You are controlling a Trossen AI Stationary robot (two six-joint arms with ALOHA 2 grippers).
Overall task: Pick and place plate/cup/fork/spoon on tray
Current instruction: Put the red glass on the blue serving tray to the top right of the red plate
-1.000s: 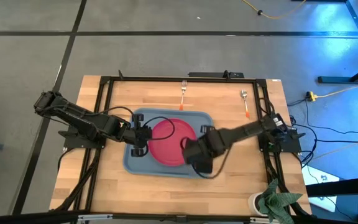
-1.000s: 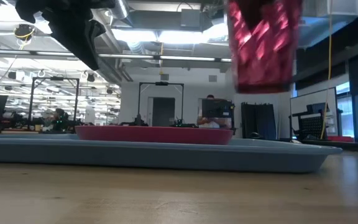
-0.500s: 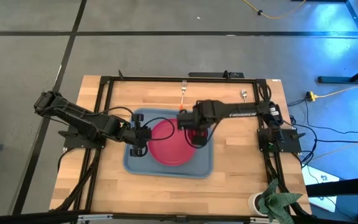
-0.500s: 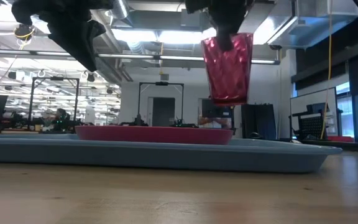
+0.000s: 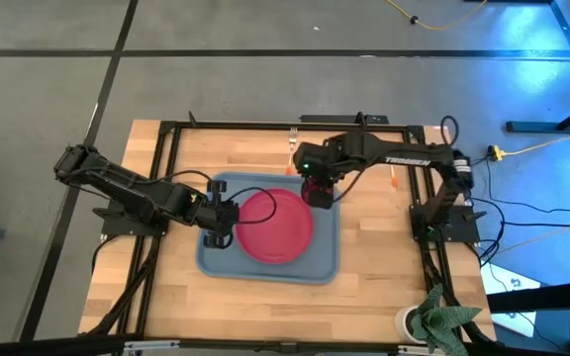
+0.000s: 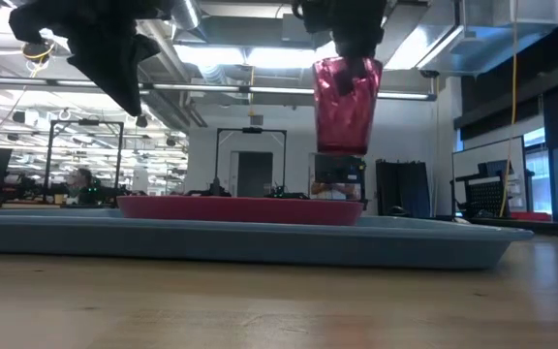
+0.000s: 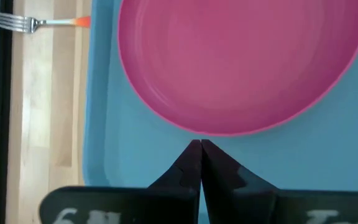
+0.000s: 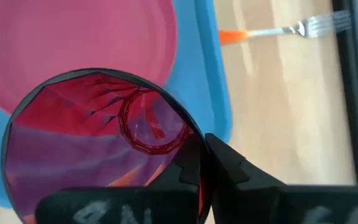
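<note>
The pink-red plate [image 5: 275, 235] lies flat in the blue-grey tray [image 5: 216, 255] at mid-table. My right gripper [image 5: 315, 184] is shut on the dark red ribbed cup [image 6: 345, 107], held above the tray's far right part, beside the plate's far right rim. My left gripper [image 7: 201, 148] is shut and empty, held above the tray's left part, its tips toward the plate's rim [image 7: 191, 129]. The fork [image 8: 303, 28] lies on the wood beyond the tray's far edge. The spoon [image 5: 393, 181] lies at the far right, mostly hidden under my right arm. My right gripper pinches the cup's wall at the rim [image 8: 194, 146], one finger inside the cup and one finger [image 8: 225, 162] outside. The fingers come from above, pointing down. The cup hangs upright below them, mouth up, clear of tray and plate.
A black frame [image 5: 166, 178] borders the work area on the left, far and right sides. A white cup with a green plant [image 5: 433, 318] stands at the near right corner. People show far off in the room in the low view [image 6: 80, 182].
My right gripper has carried the cup from over the tray's near right part toward the table's far edge, across the plate's right side. The cup has stayed upright and clear of the tray.
</note>
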